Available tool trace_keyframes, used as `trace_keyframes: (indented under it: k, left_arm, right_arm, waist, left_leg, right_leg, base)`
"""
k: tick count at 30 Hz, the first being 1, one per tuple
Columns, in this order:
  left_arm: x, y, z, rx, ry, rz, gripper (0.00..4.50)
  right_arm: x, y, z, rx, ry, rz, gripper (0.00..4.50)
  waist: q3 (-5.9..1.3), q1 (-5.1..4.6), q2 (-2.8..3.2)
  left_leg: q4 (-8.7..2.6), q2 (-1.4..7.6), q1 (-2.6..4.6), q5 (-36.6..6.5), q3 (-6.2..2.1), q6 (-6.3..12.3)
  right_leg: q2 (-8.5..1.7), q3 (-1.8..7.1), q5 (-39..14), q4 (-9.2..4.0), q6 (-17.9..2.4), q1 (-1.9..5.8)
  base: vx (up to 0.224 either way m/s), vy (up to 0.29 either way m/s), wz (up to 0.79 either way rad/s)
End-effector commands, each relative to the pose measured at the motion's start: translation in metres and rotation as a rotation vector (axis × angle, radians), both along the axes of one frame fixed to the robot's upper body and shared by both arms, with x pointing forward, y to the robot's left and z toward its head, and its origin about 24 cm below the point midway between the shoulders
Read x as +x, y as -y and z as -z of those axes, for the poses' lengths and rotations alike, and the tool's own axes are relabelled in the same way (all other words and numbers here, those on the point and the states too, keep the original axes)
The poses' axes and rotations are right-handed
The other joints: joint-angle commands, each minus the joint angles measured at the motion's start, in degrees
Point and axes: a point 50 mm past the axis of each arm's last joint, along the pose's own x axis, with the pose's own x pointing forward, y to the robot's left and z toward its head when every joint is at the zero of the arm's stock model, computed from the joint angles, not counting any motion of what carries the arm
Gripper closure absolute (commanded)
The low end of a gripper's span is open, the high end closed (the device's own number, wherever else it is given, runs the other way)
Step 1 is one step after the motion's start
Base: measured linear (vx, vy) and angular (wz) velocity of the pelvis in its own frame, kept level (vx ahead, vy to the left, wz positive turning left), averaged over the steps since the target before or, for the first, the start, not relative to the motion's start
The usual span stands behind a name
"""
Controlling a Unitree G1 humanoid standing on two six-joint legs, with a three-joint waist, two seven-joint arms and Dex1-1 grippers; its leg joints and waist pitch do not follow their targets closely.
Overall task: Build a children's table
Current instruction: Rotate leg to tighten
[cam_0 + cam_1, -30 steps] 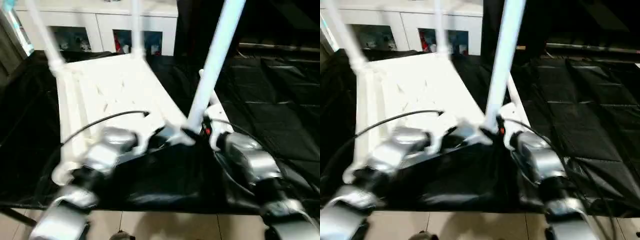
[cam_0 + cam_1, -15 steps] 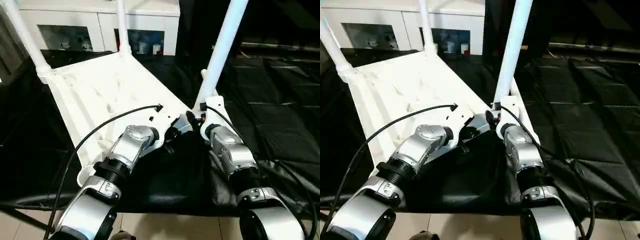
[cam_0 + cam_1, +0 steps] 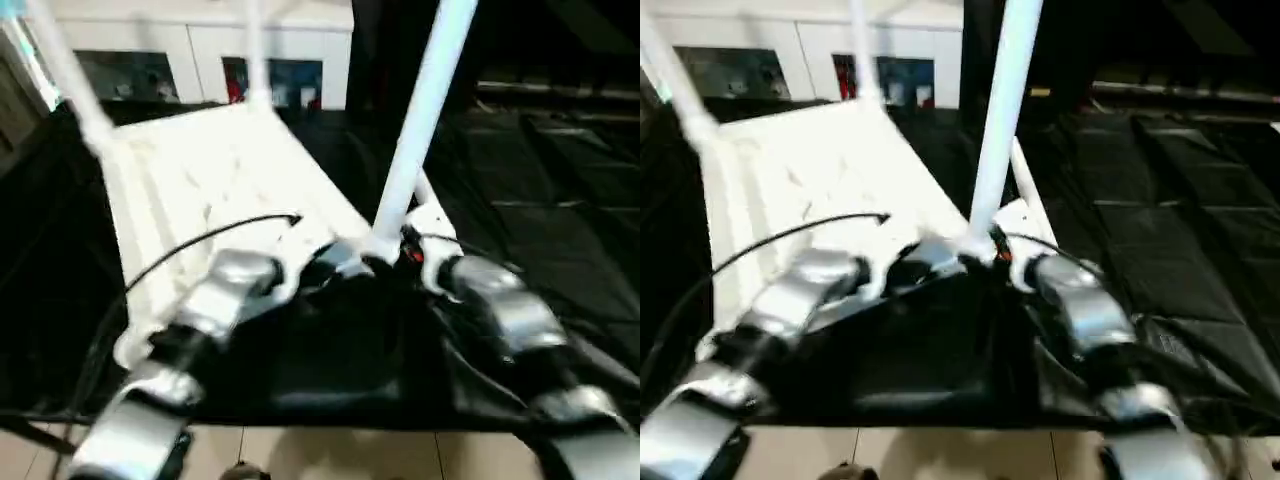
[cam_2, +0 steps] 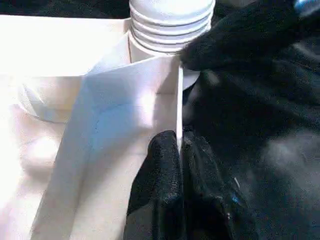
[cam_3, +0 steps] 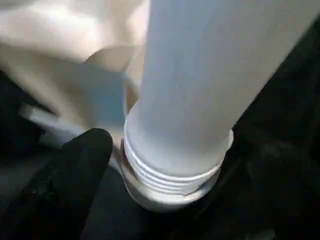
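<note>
- Tabletop (image 3: 215, 180) lies underside up on the black-covered work surface (image 3: 540, 200), ribs facing the camera; three legs stand up from corner sockets, two at the far end near the white cabinet (image 3: 190, 60), one at the near right corner
- Near leg (image 3: 420, 120) rises steeply from its socket between the two grippers; threaded rings at its base still show above the socket rim in the wrist views, so I judge it not fully seated, or only just started
- Left gripper (image 4: 177, 165): fingers pressed together on the thin upright edge wall of the tabletop just beside that socket, pinching it
- Right gripper (image 5: 165, 200): one black finger (image 5: 75, 165) sits beside the leg base, apart from it; the other is not clear; from the frames I cannot tell how wide the jaws stand, and the leg does not look clamped
- Handling, judged: hollow white plastic throughout, so light and stiff; smooth tube likely slippery under the pads, and a long leg gives leverage that could tip the top
- Where to hold, judged: grip the leg low, just above the threaded rings, for turning; brace the top at a rim wall or rib near the socket, as the left does now
</note>
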Motion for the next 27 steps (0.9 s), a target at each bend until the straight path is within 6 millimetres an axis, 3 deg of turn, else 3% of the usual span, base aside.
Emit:
trace_keyframes:
  k: [1,8,12,19,27]
  left_arm:
    - [-0.011,0.009,-0.008,-0.076,-0.010,0.149,4.50]
    - [-0.025,0.004,-0.009,-0.086,-0.049,0.259,4.50]
    - [-0.026,0.003,-0.009,-0.082,-0.051,0.256,4.50]
    - [-0.028,0.002,-0.008,-0.075,-0.056,0.260,4.50]
    - [-0.028,0.001,-0.008,-0.067,-0.057,0.256,4.50]
  right_arm:
    - [-0.004,0.002,-0.004,-0.021,-0.002,-0.060,0.05]
    - [-0.012,0.000,-0.008,0.002,-0.011,-0.142,0.05]
    - [-0.012,-0.004,-0.009,0.022,-0.006,-0.167,0.21]
    - [-0.016,-0.007,-0.008,0.053,-0.028,-0.196,0.87]
    - [-0.019,-0.006,-0.007,0.072,-0.036,-0.197,1.46]
  waist:
    - [-3.47,0.25,-0.61]
    - [-3.51,0.59,-0.57]
    - [-3.45,0.72,-0.75]
    - [-3.79,0.77,-0.79]
    - [-3.80,0.83,-0.72]
  left_leg:
    - [-3.49,2.67,0.99,-10.6,-0.91,3.73]
    - [-3.40,2.79,1.11,-9.0,-0.77,4.19]
    - [-3.49,2.76,1.15,-9.8,-0.79,3.61]
    - [-3.18,2.65,1.04,-7.3,-0.73,4.26]
    - [-3.13,2.64,1.10,-8.1,-0.72,4.01]
  right_leg:
    - [-3.97,3.29,-7.6,-4.16,-12.1,2.98]
    - [-3.91,3.38,-4.8,-3.78,-13.0,2.83]
    - [-4.01,3.32,-6.7,-3.93,-12.9,2.85]
    - [-3.91,3.31,-3.2,-3.48,-13.2,3.05]
    - [-3.90,3.30,-4.6,-3.58,-13.1,3.00]
  base:
    - [0.000,0.000,0.00]
    - [0.000,0.000,0.00]
    - [0.000,0.000,0.00]
    - [0.000,0.000,0.00]
    - [0.000,0.000,0.00]
